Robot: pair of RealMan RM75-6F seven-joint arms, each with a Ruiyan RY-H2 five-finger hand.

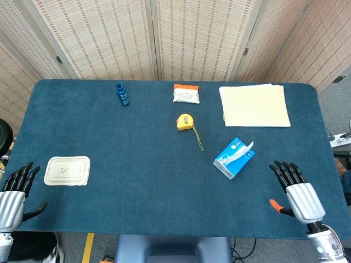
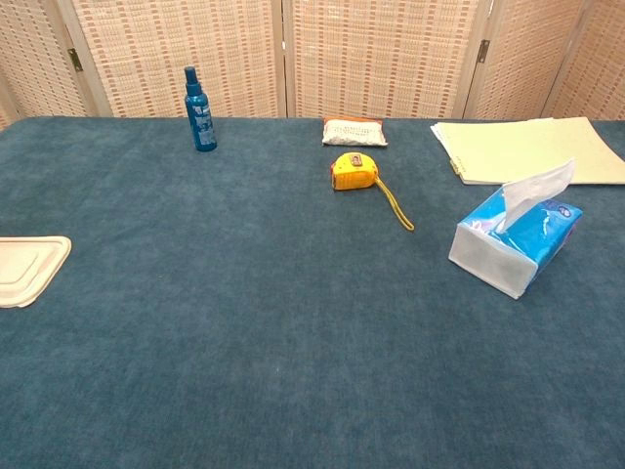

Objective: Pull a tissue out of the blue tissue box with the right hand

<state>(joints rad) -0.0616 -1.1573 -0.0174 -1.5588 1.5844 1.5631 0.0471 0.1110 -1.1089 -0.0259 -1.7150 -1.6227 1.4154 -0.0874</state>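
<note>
The blue tissue box point(image 1: 234, 158) lies on the blue table right of centre, with a white tissue point(image 1: 245, 149) sticking out of its top; the chest view shows the box point(image 2: 518, 244) and the tissue point(image 2: 534, 191) standing up from its slot. My right hand point(image 1: 295, 188) rests near the table's front right edge, fingers spread, holding nothing, a short way right of and nearer than the box. My left hand point(image 1: 15, 192) sits at the front left edge, fingers apart and empty. Neither hand shows in the chest view.
A yellow tape measure point(image 1: 186, 121) with its cord lies at the centre. A blue spray bottle point(image 1: 122, 94) and a white packet point(image 1: 186, 93) stand at the back. A cream folder point(image 1: 254, 105) lies back right; a white lidded tray point(image 1: 67, 170) front left.
</note>
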